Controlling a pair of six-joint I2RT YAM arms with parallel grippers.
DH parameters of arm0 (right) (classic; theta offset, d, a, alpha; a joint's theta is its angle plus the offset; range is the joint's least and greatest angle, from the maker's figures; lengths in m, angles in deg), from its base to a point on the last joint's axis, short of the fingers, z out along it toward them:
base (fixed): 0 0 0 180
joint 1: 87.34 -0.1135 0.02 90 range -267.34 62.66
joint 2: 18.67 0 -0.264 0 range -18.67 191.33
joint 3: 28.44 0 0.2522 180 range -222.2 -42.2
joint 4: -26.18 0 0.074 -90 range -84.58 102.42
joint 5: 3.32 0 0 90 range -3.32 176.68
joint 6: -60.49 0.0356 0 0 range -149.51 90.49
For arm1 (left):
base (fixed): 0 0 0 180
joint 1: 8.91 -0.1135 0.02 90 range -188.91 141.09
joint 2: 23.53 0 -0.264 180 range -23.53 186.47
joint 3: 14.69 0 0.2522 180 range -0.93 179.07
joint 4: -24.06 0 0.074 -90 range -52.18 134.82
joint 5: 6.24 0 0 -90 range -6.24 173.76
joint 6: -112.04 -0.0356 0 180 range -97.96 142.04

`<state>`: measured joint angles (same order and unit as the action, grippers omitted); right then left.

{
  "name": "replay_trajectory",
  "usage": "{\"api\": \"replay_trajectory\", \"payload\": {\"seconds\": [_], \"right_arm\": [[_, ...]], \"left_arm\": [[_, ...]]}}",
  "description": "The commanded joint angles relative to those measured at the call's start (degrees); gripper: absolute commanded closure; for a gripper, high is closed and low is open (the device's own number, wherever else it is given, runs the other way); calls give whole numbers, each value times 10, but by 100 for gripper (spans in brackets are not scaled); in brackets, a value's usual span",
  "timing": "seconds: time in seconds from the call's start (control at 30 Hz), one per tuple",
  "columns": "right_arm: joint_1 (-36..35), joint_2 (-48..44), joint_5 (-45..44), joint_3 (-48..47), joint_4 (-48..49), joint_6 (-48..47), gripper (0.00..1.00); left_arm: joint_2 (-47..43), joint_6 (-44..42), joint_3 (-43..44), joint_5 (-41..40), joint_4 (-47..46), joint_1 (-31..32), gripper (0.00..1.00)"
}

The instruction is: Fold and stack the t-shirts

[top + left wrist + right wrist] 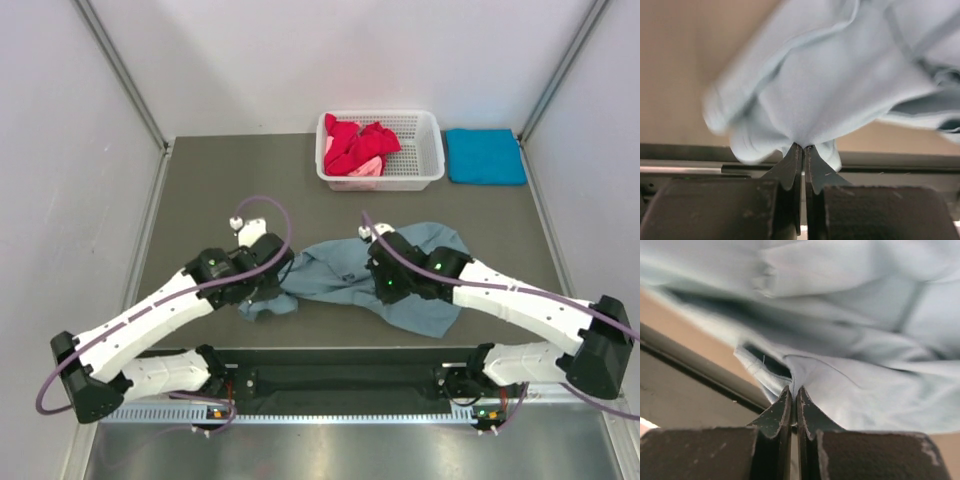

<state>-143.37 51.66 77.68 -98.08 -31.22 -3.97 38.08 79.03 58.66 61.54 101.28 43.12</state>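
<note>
Both left tool [803, 146] and right tool [794, 389] pinched on the grey-blue t-shirt [335, 272], long axis left-right.

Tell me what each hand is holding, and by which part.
Both hold the grey-blue shirt. The left hand pinches a bunched fold at its left end; the right hand pinches cloth by a hemmed edge.

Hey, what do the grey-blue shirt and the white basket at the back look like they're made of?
Grey-blue shirt: soft matte knit cloth, probably cotton jersey; it bunches and drapes in loose folds, with a stitched hem. White basket: rigid plastic by the look, smooth, with moulded lattice walls.
</note>
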Motion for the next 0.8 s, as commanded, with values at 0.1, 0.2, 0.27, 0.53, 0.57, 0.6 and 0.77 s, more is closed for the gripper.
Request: {"api": "replay_trajectory", "payload": {"seconds": [0.1, 0.2, 0.27, 0.53, 0.57, 0.6, 0.77], "right_arm": [[147, 0, 53, -67, -17, -101, 100], [208, 61, 88, -105, 30, -135, 98], [235, 106, 104, -130, 52, -148, 93], [295, 282, -7, -325, -36, -167, 49], [291, 266, -15, -327, -40, -172, 48], [288, 252, -17, -315, -42, -179, 45], [233, 135, 86, -199, -16, -153, 40]], "left_arm": [[40, -114, 108, -35, 20, -130, 100], [77, -190, 109, 24, -31, -233, 99], [123, -227, 110, 33, -76, -270, 94], [234, -259, 180, 5, -68, -356, 22], [222, -253, 187, 16, -49, -356, 22], [211, -251, 186, 33, -47, -352, 23], [85, -225, 80, 131, -49, -352, 39]]}}
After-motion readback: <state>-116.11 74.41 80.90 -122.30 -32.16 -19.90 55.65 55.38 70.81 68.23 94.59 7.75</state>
